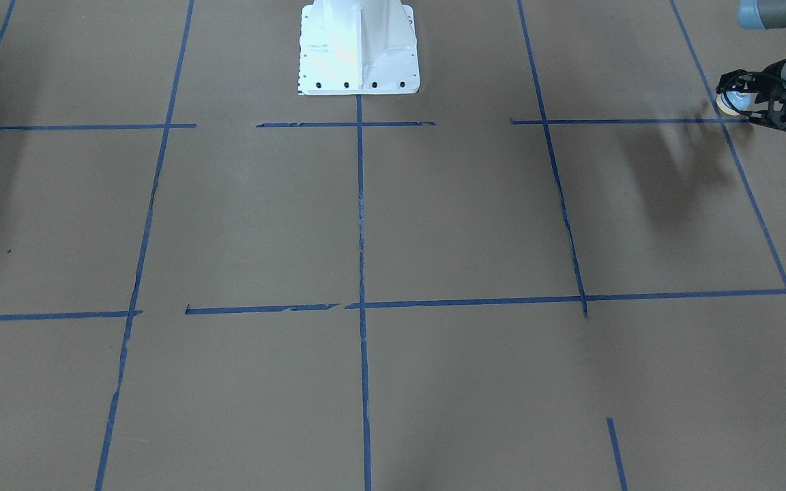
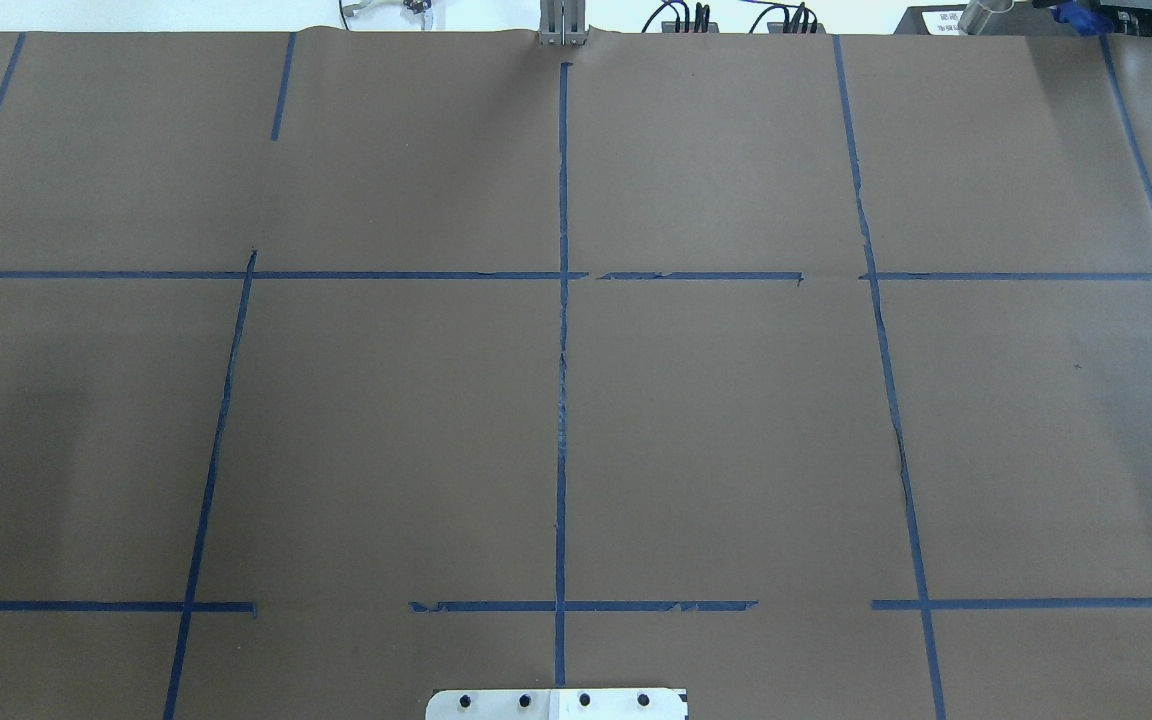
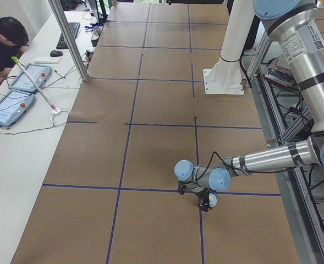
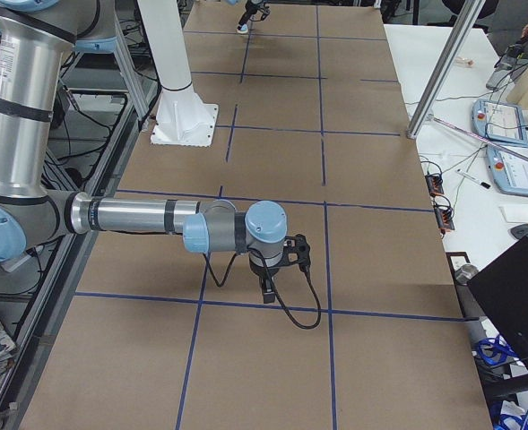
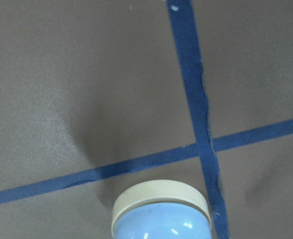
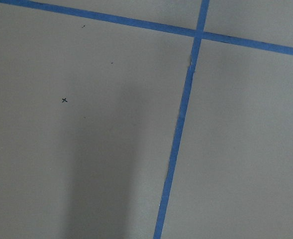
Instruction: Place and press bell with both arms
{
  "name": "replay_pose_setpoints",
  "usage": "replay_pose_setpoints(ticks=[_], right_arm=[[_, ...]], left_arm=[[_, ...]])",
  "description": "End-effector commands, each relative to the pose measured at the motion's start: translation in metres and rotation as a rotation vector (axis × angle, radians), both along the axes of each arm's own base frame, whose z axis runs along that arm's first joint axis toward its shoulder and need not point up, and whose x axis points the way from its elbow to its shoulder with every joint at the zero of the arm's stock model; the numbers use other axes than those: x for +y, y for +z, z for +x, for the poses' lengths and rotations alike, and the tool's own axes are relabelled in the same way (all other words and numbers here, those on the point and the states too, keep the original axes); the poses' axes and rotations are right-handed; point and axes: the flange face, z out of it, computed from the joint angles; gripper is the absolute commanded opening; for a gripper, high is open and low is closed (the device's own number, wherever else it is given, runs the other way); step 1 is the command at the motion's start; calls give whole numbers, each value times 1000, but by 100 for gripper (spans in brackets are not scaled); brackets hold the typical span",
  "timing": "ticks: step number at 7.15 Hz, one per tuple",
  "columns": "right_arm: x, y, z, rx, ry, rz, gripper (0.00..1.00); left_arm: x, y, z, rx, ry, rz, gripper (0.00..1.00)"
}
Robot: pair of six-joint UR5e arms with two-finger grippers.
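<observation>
The bell (image 1: 731, 104) has a light blue dome and a cream base ring. It sits between the fingers of my left gripper (image 1: 741, 101), resting on the table near a blue tape crossing at the view's far right edge. The left wrist view shows the bell (image 5: 161, 211) close at the bottom edge, cream ring on top. It also shows in the exterior left view (image 3: 213, 201). My right gripper (image 4: 271, 285) hangs over bare brown paper near a tape line, shown only in the exterior right view, and it is open. The overhead view shows neither arm.
The white pedestal base (image 1: 359, 48) stands at the table's robot side. Blue tape lines (image 2: 562, 400) divide the brown paper into squares. A metal post (image 3: 68, 38), tablets (image 3: 7, 107) and a seated operator (image 3: 2, 44) are along the far side.
</observation>
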Motion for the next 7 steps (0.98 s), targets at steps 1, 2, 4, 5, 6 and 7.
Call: replay_pose_setpoints(ticks=[1, 2, 4, 5, 6, 7], right_arm=[[0, 0, 0, 0, 0, 0, 100], [0, 0, 0, 0, 0, 0, 100], [0, 0, 0, 0, 0, 0, 100], [0, 0, 0, -2, 0, -1, 100], [0, 0, 0, -2, 1, -2, 100], [0, 0, 0, -3, 1, -2, 100]], left_arm=[[0, 0, 0, 3, 2, 3, 40], [-1, -1, 1, 5, 4, 12, 29], [-13, -32, 7, 34, -2, 70, 17], [-24, -59, 9, 65, -17, 118, 13], [-44, -96, -4, 98, -94, 185, 13], [-67, -120, -37, 110, -227, 235, 12]])
